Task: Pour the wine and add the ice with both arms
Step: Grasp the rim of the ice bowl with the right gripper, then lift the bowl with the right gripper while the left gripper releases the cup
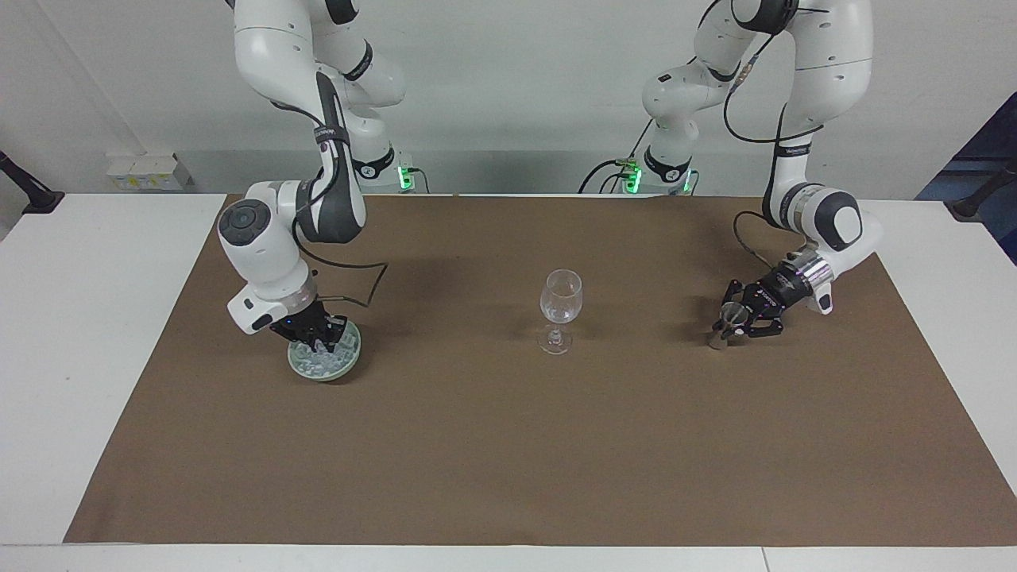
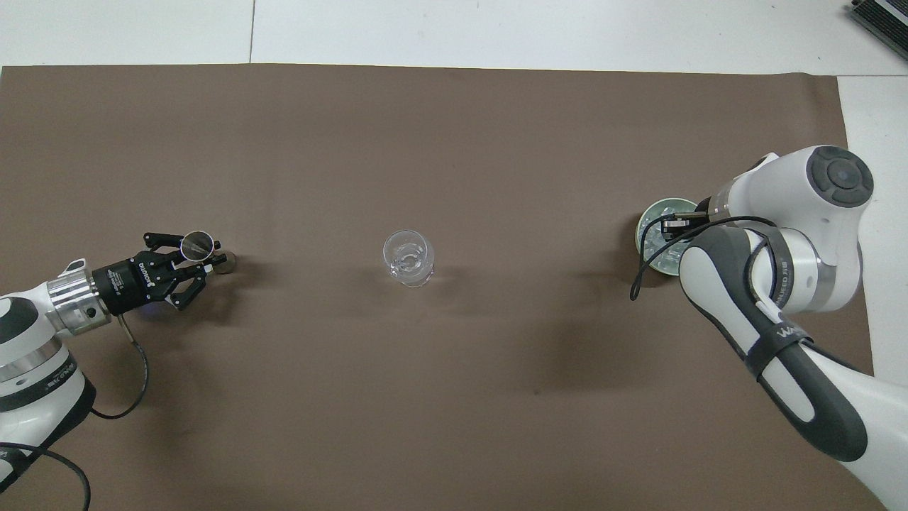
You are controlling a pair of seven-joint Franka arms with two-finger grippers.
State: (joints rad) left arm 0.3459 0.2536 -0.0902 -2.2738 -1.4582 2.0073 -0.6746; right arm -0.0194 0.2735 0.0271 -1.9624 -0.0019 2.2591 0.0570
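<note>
Because the ice (image 1: 322,357) is a heap of small glassy chunks, I judge each one light, hard and slippery, apt to squirt out of a pinch, so a chunk is best taken across its broadest faces, from the top of the heap. The heap lies in a shallow green dish (image 1: 350,357) toward the right arm's end of the table, directly under the right gripper (image 1: 315,338), whose jaws are closed down in the pile; whether a chunk sits between them I cannot tell. The wine glass (image 1: 560,309) stands well apart at mid-table, thin and fragile. Toward the other end, the left gripper (image 1: 740,325) has its jaws clamped on a small metal cup (image 2: 196,245), tilted, its base near the cloth.
</note>
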